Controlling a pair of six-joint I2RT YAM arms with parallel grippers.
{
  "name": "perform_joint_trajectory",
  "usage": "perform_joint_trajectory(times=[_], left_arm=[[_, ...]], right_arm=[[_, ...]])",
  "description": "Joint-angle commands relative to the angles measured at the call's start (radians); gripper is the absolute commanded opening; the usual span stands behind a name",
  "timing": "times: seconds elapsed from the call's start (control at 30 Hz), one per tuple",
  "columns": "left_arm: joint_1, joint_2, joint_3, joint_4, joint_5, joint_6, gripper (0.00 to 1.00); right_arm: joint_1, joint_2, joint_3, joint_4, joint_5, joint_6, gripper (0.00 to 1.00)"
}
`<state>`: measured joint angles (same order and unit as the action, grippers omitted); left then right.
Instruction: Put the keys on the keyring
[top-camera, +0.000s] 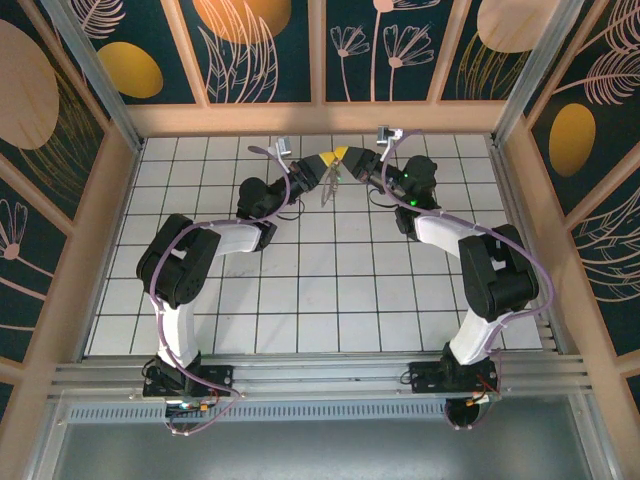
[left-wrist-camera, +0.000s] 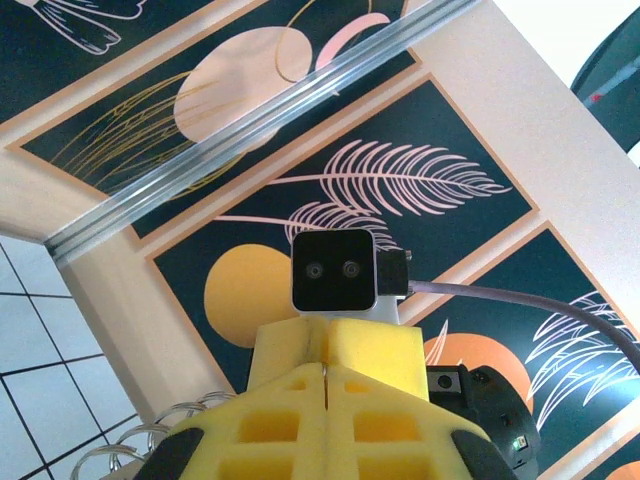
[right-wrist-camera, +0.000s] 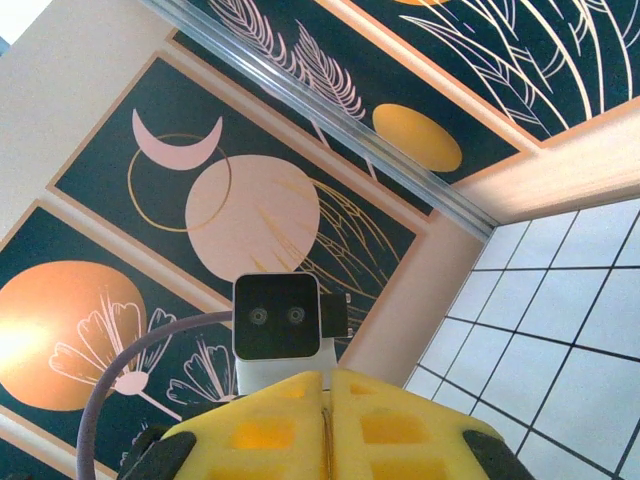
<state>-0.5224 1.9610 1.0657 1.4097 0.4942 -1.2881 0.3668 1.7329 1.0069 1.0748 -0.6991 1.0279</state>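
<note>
Top view: both arm bases sit at 6 o'clock on the near rail. L arm (top-camera: 190, 265) bows out toward 9 o'clock, then reaches in toward 12. R arm (top-camera: 490, 270) mirrors it, bowing toward 3 o'clock. A purple cable (top-camera: 535, 275) runs along each.

White tiled surface (top-camera: 300, 300) is bare btwn the arms.

Further out, approx 12 o'clock of the surface centre, L pincer (top-camera: 328, 162) and R pincer (top-camera: 345, 154) meet tip to tip above the surface, pointing at each other.

L pincer: in its wrist view the yellow pads are pressed flat together, only a thin seam btwn them. Can't tell if anything thin is nipped in the seam. R pincer: in its wrist view, pads almost closed w/ a small gap, and can't tell if it has hold of anything.

Keyring (top-camera: 327, 190) shows as a thin pale strand just at the 6 o'clock side of where the tips meet, touching or v. close to them. Which pincer carries it, can't tell. In L wrist view silvery wire loops of it show beside the pincer at approx 7 o'clock. Keys: too small to pick out on it.

Past the pads each wrist view faces the other's camera box: R wrist cam (left-wrist-camera: 335, 270), L wrist cam (right-wrist-camera: 277, 318).

Farthest, the far wall (top-camera: 320, 115) at 12 o'clock, w/ dark floral panels above.
</note>
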Motion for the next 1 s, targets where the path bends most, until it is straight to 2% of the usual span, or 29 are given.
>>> perform_joint_trajectory(times=[0.0, 0.07, 0.3, 0.5, 0.73, 0.97], left_arm=[[-0.007, 0.001, 0.005, 0.061, 0.011, 0.007, 0.0], [-0.007, 0.001, 0.005, 0.06, 0.011, 0.007, 0.0], [-0.005, -0.006, 0.01, 0.029, 0.015, 0.031, 0.01], [0.014, -0.067, -0.004, -0.105, 0.024, 0.13, 0.36], [0.049, -0.106, 0.005, -0.242, 0.068, 0.247, 0.43], [0.071, -0.075, 0.131, -0.5, 0.229, 0.427, 0.49]], right_arm=[[0.013, 0.015, 0.021, 0.032, -0.025, -0.008, 0.07], [0.014, 0.014, 0.018, 0.031, -0.029, -0.011, 0.0], [-0.005, 0.0, 0.0, 0.033, -0.035, -0.034, 0.0], [-0.072, -0.013, 0.009, -0.007, -0.098, -0.076, 0.0], [-0.144, 0.0, 0.048, -0.112, -0.229, -0.173, 0.0], [-0.18, 0.004, 0.095, -0.23, -0.372, -0.278, 0.0]])
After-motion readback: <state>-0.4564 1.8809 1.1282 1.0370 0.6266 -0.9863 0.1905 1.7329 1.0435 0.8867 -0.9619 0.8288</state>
